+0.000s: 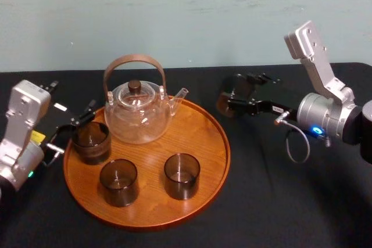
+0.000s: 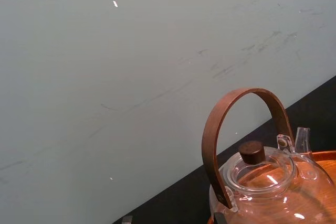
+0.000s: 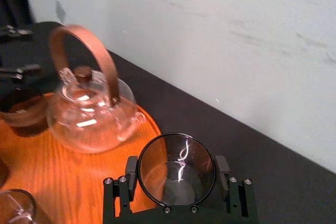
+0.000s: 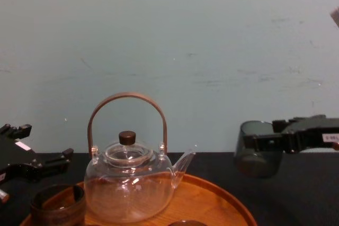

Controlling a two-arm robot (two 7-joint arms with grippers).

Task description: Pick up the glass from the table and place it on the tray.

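Right pincer (image 1: 228, 101) is closed on the smoky grey, straight-sided glass (image 1: 224, 104), reaching in from the robot's right. The right wrist view shows one black finger (image 3: 131, 174) pressed against each side of the glass near its mouth. The glass appears to hang upright above the black cloth-covered bench (image 1: 279, 201). It sits just outside the far right rim of the large round orange-brown wooden tray (image 1: 197, 126), so it has not yet been placed.

On the tray stand a clear glass teapot (image 1: 138, 111) with a brown hoop handle and three more smoky tumblers (image 1: 118, 182). The teapot's spout points towards the carried glass. Left pincer (image 1: 74, 127) waits at the tray's left edge with its fingers spread, beside the leftmost tumbler and apparently not gripping it.

The bare wood on the tray's right side looks like the natural landing spot, but several things could go wrong:

- **Spout strike:** a path that drifts towards the teapot could hit the spout, which lies near the way in.
- **Rim catch:** a low approach could catch the glass's base on the raised rim and twist it in the grip.
- **Slipping:** smooth glass held by two narrow fingers could slide if the arm jerks.
- **Bad release:** letting go while the base is above the wood or tilted could topple the glass into the nearest tumbler.
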